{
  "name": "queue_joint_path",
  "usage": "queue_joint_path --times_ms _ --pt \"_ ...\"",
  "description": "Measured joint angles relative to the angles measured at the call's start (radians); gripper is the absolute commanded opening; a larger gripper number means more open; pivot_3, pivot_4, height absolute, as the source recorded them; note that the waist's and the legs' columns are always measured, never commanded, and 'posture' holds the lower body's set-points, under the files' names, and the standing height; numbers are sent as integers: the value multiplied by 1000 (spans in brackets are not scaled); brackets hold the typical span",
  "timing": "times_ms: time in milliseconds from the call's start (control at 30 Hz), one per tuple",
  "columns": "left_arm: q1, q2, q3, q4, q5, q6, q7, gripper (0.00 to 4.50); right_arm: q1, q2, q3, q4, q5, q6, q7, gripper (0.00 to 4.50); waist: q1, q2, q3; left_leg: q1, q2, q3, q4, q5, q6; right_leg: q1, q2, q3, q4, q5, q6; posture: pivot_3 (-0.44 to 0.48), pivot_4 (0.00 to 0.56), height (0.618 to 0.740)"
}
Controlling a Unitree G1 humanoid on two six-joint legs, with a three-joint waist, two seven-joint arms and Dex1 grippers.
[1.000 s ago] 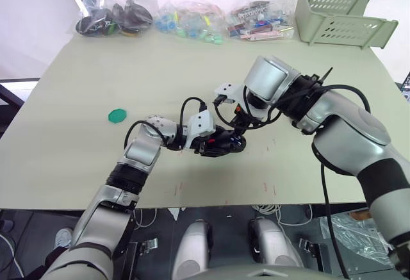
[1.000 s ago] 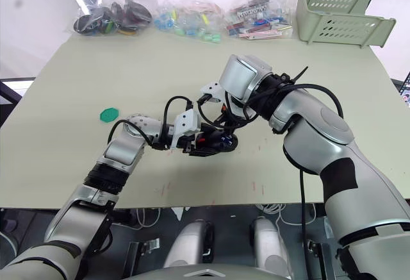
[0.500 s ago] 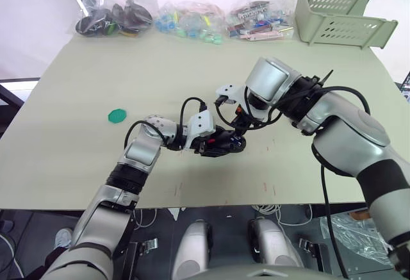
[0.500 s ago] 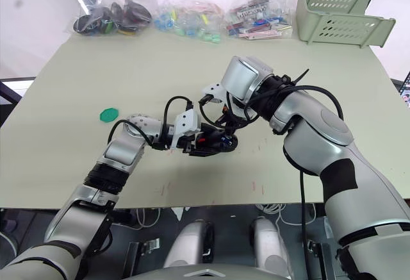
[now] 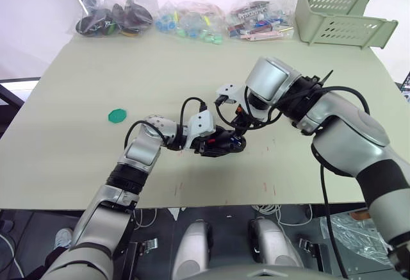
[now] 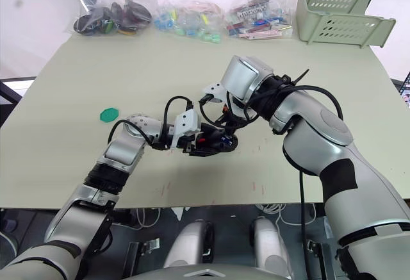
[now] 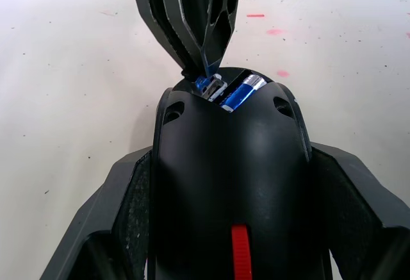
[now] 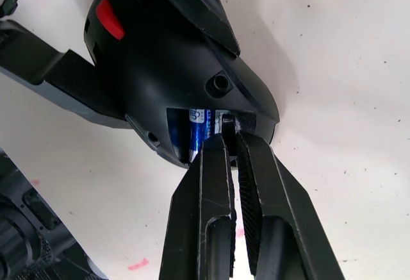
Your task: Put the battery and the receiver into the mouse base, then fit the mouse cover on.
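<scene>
Our left tool (image 7: 230, 229) clamps the mouse base (image 8: 173, 68) by its rigid sides while our right tool (image 8: 229, 140), nearly closed, pinches the tiny, slippery receiver (image 8: 228, 123) beside the battery (image 7: 242, 92).

The mouse base (image 5: 221, 144) is sitting near the middle of the table (image 5: 77, 158), toward its front edge, with the battery (image 7: 242, 92) lying inside it. A disc (image 5: 116, 115) is lying well to its left. Bags (image 5: 186, 18) are lining the back edge, with a basket (image 5: 339, 14) sitting at the back right corner.
</scene>
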Motion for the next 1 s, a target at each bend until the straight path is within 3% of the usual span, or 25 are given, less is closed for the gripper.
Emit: queue_joint_path --times_ms 1000 --pt "-3 -3 0 6 3 0 0 2932 41 -23 -14 -113 6 49 -65 0 0 0 0 0 0 0 0 0 0 0 0 0 0 0 0 0 150 740"
